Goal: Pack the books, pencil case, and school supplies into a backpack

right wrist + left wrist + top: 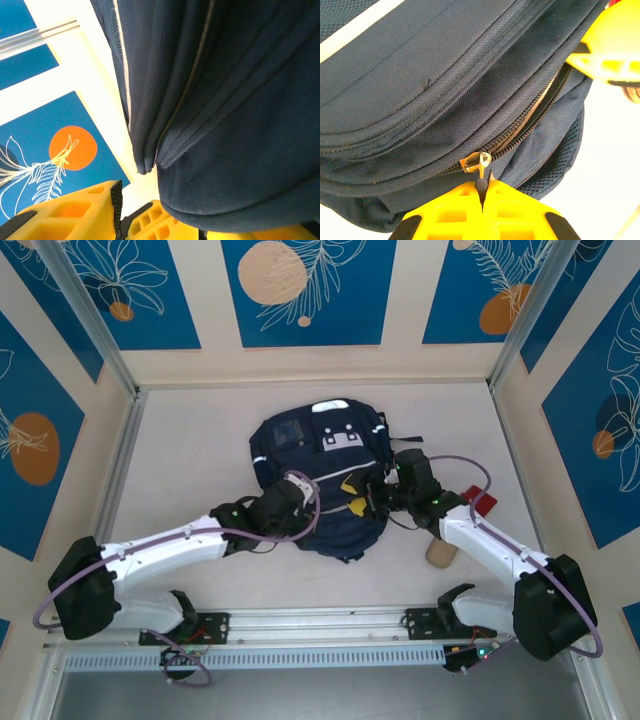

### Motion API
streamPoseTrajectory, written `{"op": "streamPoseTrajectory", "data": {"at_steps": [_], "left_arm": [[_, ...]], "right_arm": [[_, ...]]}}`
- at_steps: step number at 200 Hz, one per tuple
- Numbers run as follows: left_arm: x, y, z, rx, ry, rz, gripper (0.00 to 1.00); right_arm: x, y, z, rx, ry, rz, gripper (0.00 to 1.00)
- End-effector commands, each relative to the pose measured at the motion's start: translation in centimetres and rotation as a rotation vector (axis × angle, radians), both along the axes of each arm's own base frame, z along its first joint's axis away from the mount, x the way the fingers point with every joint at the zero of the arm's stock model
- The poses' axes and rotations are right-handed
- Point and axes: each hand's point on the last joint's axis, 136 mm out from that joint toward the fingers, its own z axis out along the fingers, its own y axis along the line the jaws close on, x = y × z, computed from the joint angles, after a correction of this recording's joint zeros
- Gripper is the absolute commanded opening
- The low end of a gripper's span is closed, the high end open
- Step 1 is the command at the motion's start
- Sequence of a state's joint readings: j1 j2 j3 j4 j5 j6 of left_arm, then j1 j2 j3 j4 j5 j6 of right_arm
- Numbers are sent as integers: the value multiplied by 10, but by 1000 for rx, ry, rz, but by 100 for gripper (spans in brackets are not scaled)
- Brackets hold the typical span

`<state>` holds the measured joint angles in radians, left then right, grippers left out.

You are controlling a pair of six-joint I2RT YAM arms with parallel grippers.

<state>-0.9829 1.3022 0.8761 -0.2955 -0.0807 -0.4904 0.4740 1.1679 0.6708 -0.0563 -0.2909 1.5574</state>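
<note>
The dark navy backpack (320, 465) lies flat mid-table, with its grey buckle patch at the far end. My left gripper (300, 495) is at its near left side, shut on the metal zipper pull (481, 167). The yellow fingertips (465, 200) pinch the tab just below the slider, and the zip stands partly open to the right. My right gripper (372, 498) is at the near right side. In the right wrist view its yellow fingers (65, 215) stand apart, and navy backpack fabric (240, 150) bulges over the right one. The books are out of view.
A small red thing (483, 502), perhaps the pencil case, lies right of the right arm. A beige cylinder (440, 552) stands under that arm. Patterned walls close in the table on three sides. The aluminium rail (320, 625) runs along the near edge.
</note>
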Motion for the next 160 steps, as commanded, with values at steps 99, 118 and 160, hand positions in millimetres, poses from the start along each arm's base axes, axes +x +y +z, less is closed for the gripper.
{"op": "streamPoseTrajectory", "data": {"at_steps": [99, 118, 160], "left_arm": [[10, 10, 16, 95, -59, 16, 0], [11, 34, 4, 149, -32, 54, 0], [19, 80, -7, 184, -3, 139, 0]], "right_arm": [[1, -10, -6, -221, -42, 11, 8], [0, -20, 1, -287, -64, 4, 7], [0, -25, 4, -321, -80, 8, 6]]}}
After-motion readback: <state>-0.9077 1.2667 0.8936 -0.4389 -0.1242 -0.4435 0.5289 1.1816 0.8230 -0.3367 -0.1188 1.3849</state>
